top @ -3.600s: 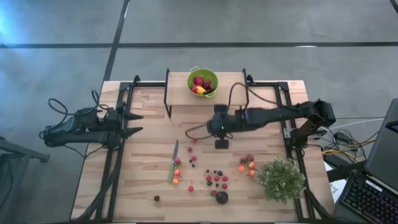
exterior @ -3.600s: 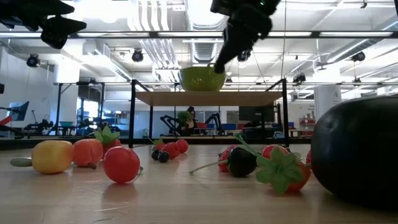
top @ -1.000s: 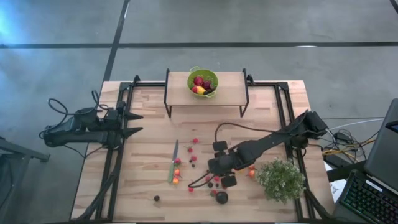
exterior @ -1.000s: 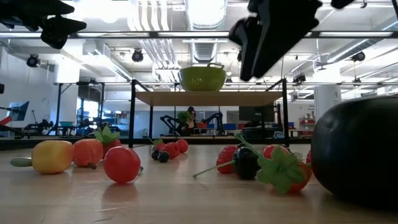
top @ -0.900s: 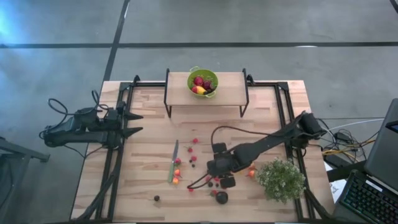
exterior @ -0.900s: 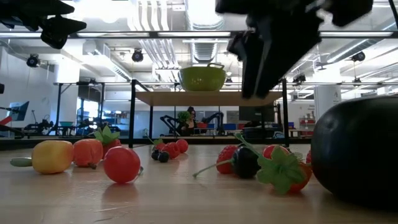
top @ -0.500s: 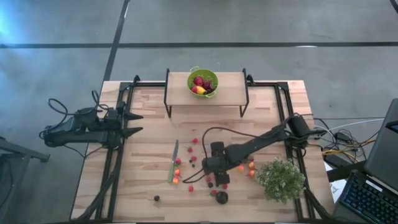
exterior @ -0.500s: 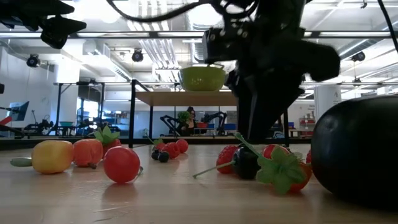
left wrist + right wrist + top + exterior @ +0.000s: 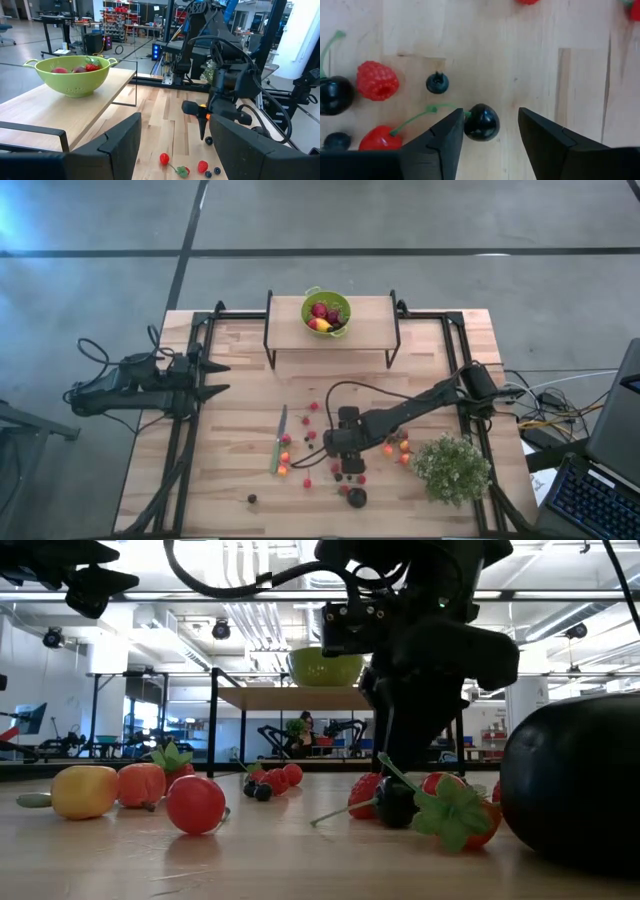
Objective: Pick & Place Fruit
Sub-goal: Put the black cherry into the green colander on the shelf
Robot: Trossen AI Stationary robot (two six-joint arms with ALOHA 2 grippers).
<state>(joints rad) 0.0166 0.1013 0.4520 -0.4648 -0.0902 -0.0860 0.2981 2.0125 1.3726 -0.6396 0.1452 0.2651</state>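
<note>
Small fruit lie scattered on the wooden table: red berries, dark ones and some orange pieces [image 9: 345, 463]. A big dark round fruit [image 9: 356, 497] sits near the near edge. My right gripper [image 9: 490, 137] is open and low over the cluster. Its fingers stand on either side of a dark cherry [image 9: 481, 121] with a green stem, which lies on the table, and I see no touch. In the low view the right gripper [image 9: 400, 765] hangs just above that cherry [image 9: 393, 802]. My left gripper [image 9: 215, 378] waits open at the table's left edge.
A green colander [image 9: 326, 311] holding fruit stands on a raised wooden shelf [image 9: 370, 320] at the far edge. A green-handled knife [image 9: 279, 442] lies left of the cluster. A bushy plant [image 9: 452, 468] stands to its right. Black frame rails run along both sides.
My right gripper has come down toward the table and moved a little toward the near edge, ending over the dark cherry in the fruit cluster. The fruit has stayed where it was.
</note>
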